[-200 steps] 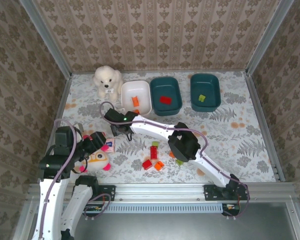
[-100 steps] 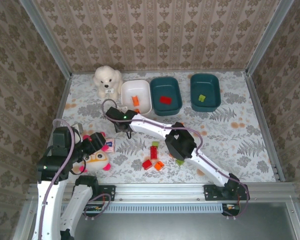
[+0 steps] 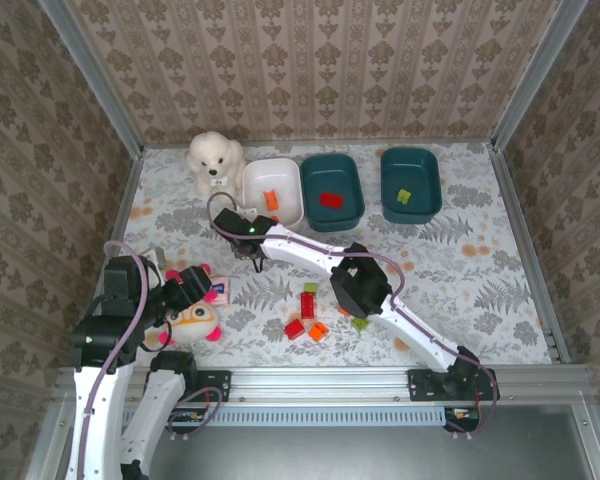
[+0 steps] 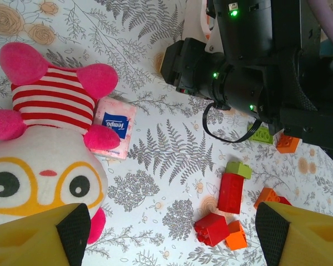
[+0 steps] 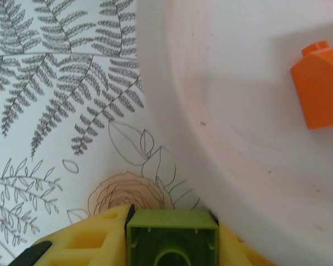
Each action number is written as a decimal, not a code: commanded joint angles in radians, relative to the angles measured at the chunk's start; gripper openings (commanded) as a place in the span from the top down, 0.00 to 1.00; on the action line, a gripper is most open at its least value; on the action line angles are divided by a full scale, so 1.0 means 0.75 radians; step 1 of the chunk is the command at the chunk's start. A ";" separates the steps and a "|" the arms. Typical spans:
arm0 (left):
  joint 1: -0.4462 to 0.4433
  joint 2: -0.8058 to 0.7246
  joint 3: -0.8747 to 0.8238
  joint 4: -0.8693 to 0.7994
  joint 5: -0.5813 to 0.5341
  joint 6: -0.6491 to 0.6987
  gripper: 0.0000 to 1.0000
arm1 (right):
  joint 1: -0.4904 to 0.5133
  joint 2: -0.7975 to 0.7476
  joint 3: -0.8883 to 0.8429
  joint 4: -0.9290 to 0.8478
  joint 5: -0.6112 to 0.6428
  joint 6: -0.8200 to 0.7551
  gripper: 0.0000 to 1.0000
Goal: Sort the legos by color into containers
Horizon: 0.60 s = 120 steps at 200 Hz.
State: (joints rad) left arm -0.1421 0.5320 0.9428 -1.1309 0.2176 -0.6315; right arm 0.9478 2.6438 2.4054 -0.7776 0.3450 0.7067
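Rear row: wht bin [image 3: 270,178], orange lego [image 3: 271,200]; teal bins [image 3: 332,172], red lego [image 3: 330,199], grn lego [image 3: 404,195].

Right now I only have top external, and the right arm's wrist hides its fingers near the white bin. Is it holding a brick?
Observer: Yes. In the right wrist view the right gripper is shut on a lime green brick.
Operator: Over the white bin?
Observer: No, just outside the white bin, beside its wall. An orange brick lies inside.
Operator: Left gripper?
Observer: The left wrist view shows the left gripper open and empty, above the gap between the plush doll and the loose bricks.
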 commanded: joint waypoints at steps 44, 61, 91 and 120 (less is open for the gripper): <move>0.006 0.039 -0.094 0.147 0.070 -0.052 0.20 | 0.055 -0.605 -0.476 0.096 -0.066 0.015 0.77; -0.018 0.118 -0.109 0.252 0.098 -0.084 0.22 | -0.012 -0.813 -0.652 0.115 -0.042 -0.016 0.78; -0.229 0.341 -0.080 0.516 -0.006 -0.137 0.22 | -0.268 -1.119 -0.945 0.129 -0.068 -0.100 0.78; -0.503 0.707 0.082 0.694 -0.122 -0.145 0.21 | -0.597 -1.233 -1.125 0.131 -0.211 -0.197 0.77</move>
State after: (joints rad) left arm -0.4080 0.8986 0.9062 -0.7990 0.1989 -0.7120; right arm 0.6594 1.7309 1.6669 -0.6468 0.2646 0.6399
